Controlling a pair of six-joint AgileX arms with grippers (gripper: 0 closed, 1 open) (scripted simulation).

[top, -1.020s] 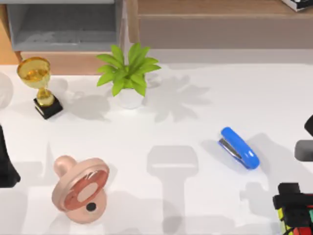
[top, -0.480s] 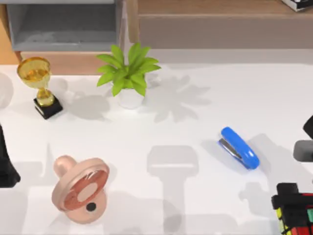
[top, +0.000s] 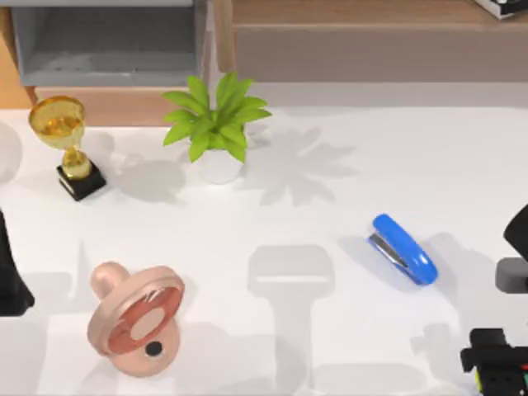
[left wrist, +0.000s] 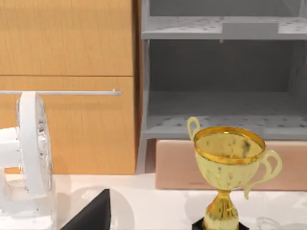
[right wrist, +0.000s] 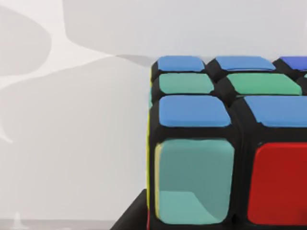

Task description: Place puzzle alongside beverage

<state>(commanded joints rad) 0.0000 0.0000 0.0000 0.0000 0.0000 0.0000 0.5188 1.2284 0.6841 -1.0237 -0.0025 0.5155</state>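
The left arm (top: pixel 8 276) is parked at the left edge of the top view. Near it the gold trophy (top: pixel 68 144) stands at upper left and the pink desk fan stands at lower left. The potted plant (top: pixel 216 124) is above the middle and the blue stapler (top: pixel 403 249) lies right of centre on the white worktop (top: pixel 313 198).

The work is at the lower right corner. There the right gripper (top: pixel 495 356) sits over the puzzle (top: pixel 503 381), which is at the very edge of the frame. The right wrist view has the puzzle (right wrist: pixel 201 143) close up, with blue, green and red tiles in a black frame. Whether the gripper is clenched on it or released I cannot tell.

The step in hand looks like securing the cube. To do it well:
- Close squarely on two flat, opposite faces, not across a corner, so the cube does not twist.
- Lift straight up before travelling.
- Carry it over the stapler rather than past it.
- Set it down upright just beside the beverage without nudging it.
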